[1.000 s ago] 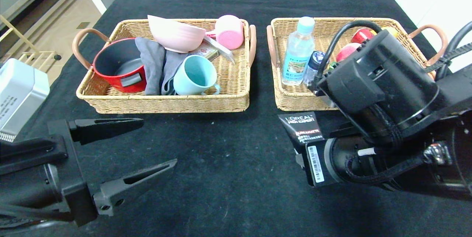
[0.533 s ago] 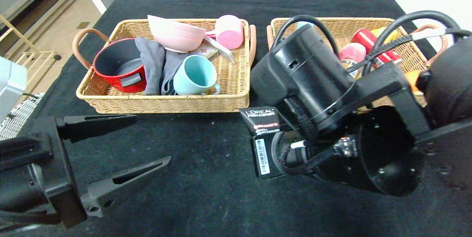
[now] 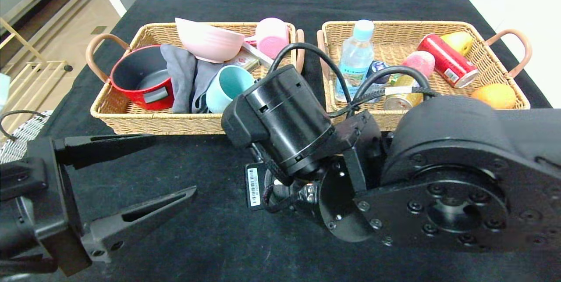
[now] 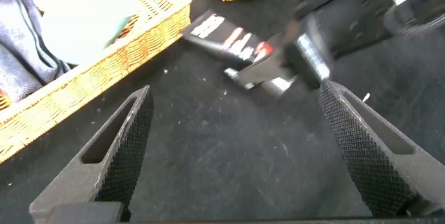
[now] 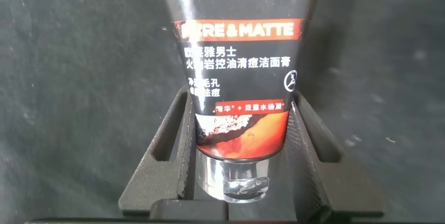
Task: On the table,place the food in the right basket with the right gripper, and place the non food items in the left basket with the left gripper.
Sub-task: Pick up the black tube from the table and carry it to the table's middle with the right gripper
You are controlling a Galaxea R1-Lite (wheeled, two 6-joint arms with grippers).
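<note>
My right gripper [image 5: 240, 140] is shut on the black L'Oreal tube [image 5: 236, 78] near its silver cap and holds it over the black table [image 3: 245, 247]. In the head view its wrist [image 3: 285, 119] hides the tube, in front of the gap between the baskets. The left wrist view shows the tube [image 4: 226, 35] by the left basket's corner [image 4: 167, 22]. My left gripper [image 3: 174, 165] is open and empty at the front left. The grey towel [image 3: 184, 76] and pink bowl [image 3: 208, 43] lie in the left basket [image 3: 197, 126]. The bottle [image 3: 355, 62], jar [image 3: 376, 69] and gold can [image 3: 401, 93] are in the right basket [image 3: 394, 25].
The left basket also holds a red pot [image 3: 140, 78], a teal mug [image 3: 228, 87] and a pink ribbed cup [image 3: 272, 36]. The right basket also holds a red can [image 3: 447, 60], an orange [image 3: 495, 95] and a yellow fruit [image 3: 458, 41].
My right arm has swung left with the tube, from in front of the right basket to in front of the gap between the baskets. My left gripper has drifted slightly left, still open.
</note>
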